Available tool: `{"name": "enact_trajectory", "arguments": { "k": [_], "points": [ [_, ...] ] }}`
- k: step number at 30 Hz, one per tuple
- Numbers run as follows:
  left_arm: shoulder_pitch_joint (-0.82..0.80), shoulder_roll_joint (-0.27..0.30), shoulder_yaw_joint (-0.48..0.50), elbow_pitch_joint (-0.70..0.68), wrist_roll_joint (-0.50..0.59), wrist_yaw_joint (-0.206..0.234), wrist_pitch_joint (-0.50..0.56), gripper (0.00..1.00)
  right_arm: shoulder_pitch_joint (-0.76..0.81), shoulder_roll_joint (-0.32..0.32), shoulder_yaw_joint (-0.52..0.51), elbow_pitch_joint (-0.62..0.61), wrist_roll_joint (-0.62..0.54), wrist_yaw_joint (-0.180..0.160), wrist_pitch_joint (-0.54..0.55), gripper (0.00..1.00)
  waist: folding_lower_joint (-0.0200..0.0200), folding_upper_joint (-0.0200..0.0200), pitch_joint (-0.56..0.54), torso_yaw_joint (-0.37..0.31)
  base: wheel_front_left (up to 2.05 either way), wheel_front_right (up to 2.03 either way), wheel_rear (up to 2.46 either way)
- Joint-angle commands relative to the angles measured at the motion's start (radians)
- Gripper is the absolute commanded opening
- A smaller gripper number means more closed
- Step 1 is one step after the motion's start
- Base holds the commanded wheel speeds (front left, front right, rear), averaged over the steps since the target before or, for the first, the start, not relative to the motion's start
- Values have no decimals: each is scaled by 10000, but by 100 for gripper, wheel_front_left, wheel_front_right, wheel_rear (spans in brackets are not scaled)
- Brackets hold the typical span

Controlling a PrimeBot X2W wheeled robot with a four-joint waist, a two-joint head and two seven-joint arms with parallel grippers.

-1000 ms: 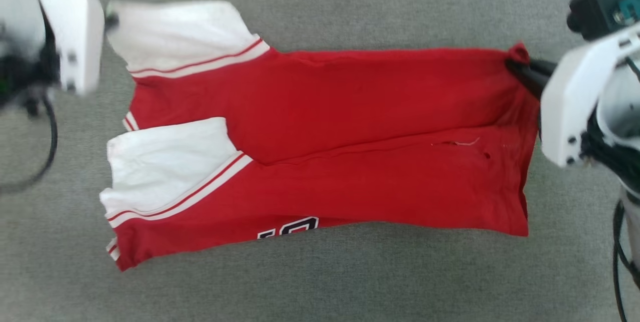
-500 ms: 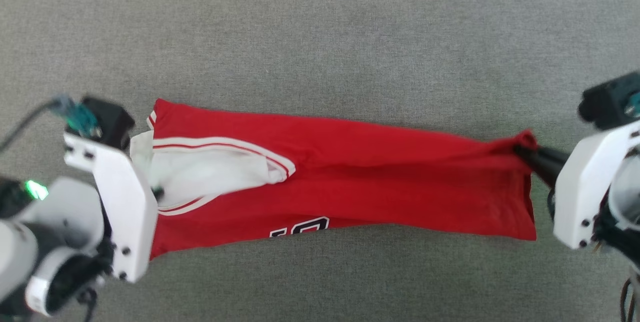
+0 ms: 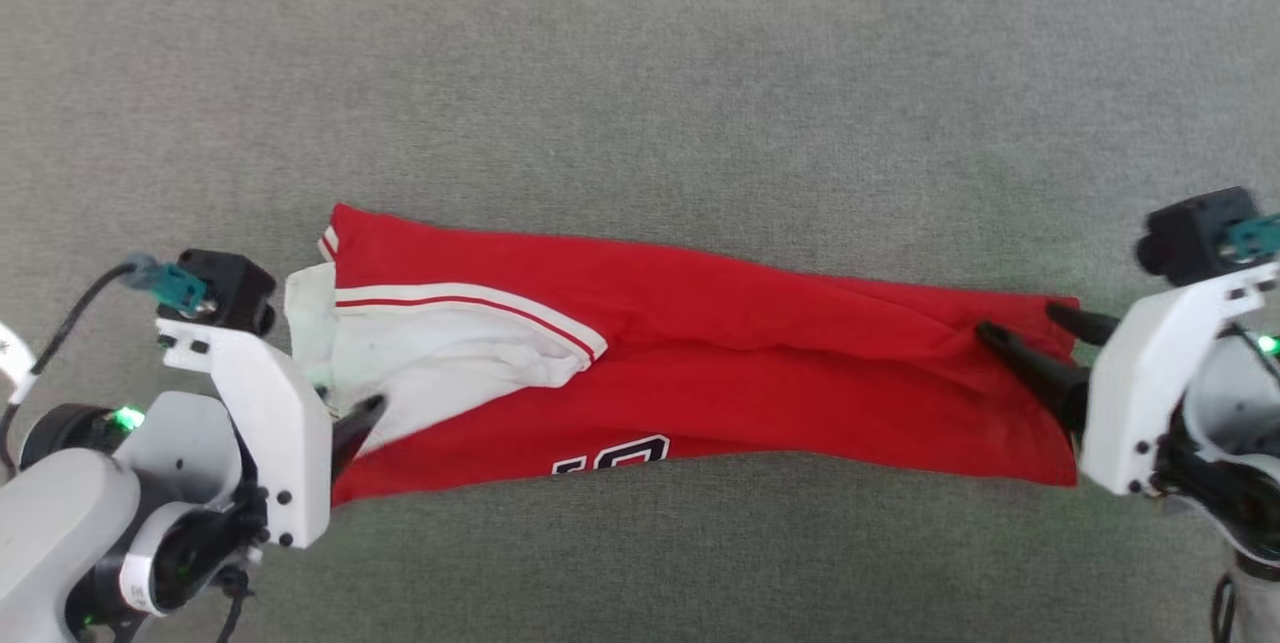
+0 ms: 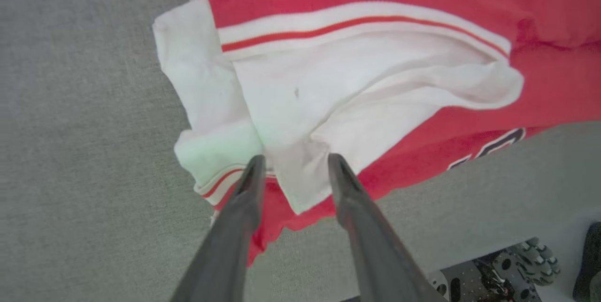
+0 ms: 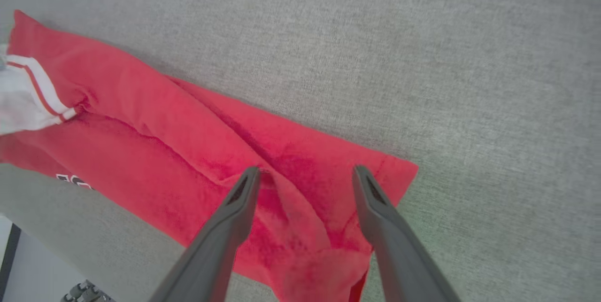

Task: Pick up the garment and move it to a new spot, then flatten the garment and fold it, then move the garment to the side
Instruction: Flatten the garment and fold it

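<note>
Flanking the garment (image 3: pixel 750 393) lengthwise, one end apiece
Long strip on grey carpet (image 3: pixel 640 73): sleeve end at the left gripper (image 4: pixel 295 158), hem end at the right gripper (image 5: pixel 305 170), both spread open and empty

Open grey surface (image 3: pixel 640 73) spreads all round the garment (image 3: pixel 760 393) lying across it.
</note>
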Motion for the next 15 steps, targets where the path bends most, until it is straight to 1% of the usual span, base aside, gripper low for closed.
{"name": "enact_trajectory", "arguments": {
  "k": [1, 4, 7, 8, 9, 11, 15],
  "points": [
    [150, -79, 190, -14, -14, -79, -353, 100, 142, 83, -209, -70, 178, -4, -31, 100, 0, 0, -76, 71, 0, 0, 0],
    [444, -69, 458, -29, 79, -169, -1163, 100, 318, 119, -725, -259, 332, -4, 93, 100, 0, 0, -125, 181, 0, 0, 0],
    [665, -129, 690, -43, 267, -316, -2088, 100, 503, 24, -1266, -304, 226, -4, 291, 100, 0, 0, -112, 333, 0, 0, 0],
    [766, -147, 765, -21, 366, -391, -2426, 100, 535, 30, -1386, -293, 235, -4, 346, 100, 0, 0, -99, 384, 0, 0, 0],
    [766, -147, 765, -21, 366, -391, -2426, 100, 535, 30, -1386, -293, 235, -4, 346, 100, 0, 0, -99, 384, 0, 0, 0],
    [939, -202, 864, 92, 654, -508, -3143, 100, 656, 70, -1605, -146, 262, -4, 462, 100, 0, 0, -56, 499, 0, 0, 0],
    [1209, -572, 1071, 512, 960, -780, -4568, 100, 740, 244, -1793, 390, 321, -4, 638, 100, 0, 0, -15, 783, 0, 0, 0]
  ]
}}
